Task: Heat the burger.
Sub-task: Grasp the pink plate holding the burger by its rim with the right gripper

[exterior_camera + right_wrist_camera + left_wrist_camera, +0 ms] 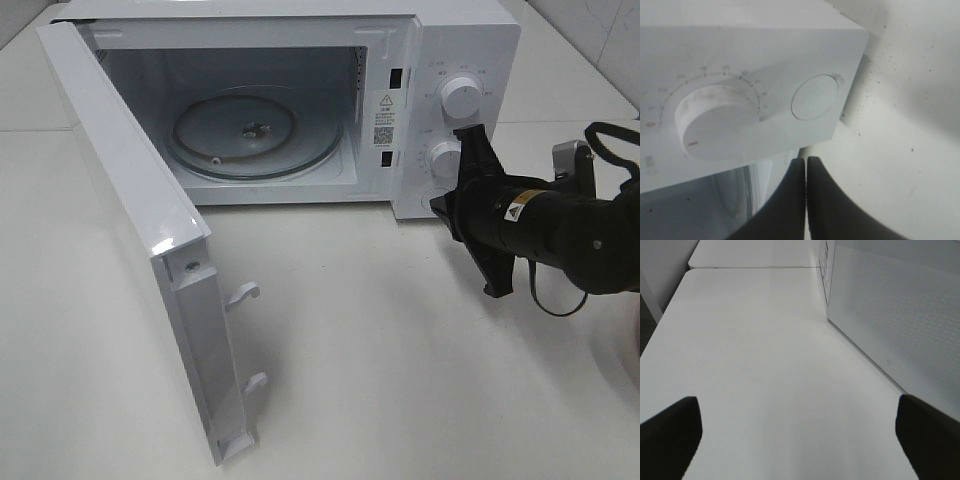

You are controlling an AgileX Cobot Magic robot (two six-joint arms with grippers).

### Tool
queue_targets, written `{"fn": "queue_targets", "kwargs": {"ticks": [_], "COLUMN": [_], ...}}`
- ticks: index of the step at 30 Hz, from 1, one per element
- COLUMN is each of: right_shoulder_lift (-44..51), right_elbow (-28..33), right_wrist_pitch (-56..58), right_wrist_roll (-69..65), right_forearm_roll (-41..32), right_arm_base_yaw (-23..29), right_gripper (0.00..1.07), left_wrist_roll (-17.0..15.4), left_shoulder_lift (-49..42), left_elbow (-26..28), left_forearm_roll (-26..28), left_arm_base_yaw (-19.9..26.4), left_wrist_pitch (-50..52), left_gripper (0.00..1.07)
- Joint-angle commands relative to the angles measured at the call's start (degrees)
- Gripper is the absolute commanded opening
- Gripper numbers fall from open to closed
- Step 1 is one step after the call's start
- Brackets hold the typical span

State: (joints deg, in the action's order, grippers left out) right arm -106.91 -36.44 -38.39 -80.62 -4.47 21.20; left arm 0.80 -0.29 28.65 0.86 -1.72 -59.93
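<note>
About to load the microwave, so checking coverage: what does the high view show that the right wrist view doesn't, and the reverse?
Only high: the open door, the upper knob and the right arm. Only right wrist: the round button beside the knob, hidden behind the gripper from above. Both: the microwave, its lower knob and the right gripper, shut, close to the control panel. Neither shows the burger.

place: lab-style test bench | evidence: plain white table, white microwave, robot arm
</note>
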Motion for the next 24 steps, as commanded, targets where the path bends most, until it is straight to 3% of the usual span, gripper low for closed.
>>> {"fn": "queue_targets", "kwargs": {"ticks": [1,12,24], "right_shoulder_lift": [3.3,16.6,26.1], "right_elbow": [0.7,0.8,0.7], "right_wrist_pitch": [4.0,26.3,44.6], "right_wrist_roll": [1.8,11.2,30.8], "right_forearm_roll": [3.3,12.8,12.3], "right_arm_base_yaw": [-0.2,-0.2,-0.2], "right_gripper": [0.0,0.0,0.03], "left_wrist_roll": [0.1,0.1,0.1], "left_shoulder_lift": [-1.3,-1.3,-1.3], "left_elbow": [-0.2,-0.2,-0.2], "left_forearm_roll": [0.2,0.2,0.2], "left_arm_base_yaw": [0.2,0.2,0.2], "left_wrist_pitch": [0.5,0.5,0.5], "left_gripper": [0.98,0.98,0.98]}}
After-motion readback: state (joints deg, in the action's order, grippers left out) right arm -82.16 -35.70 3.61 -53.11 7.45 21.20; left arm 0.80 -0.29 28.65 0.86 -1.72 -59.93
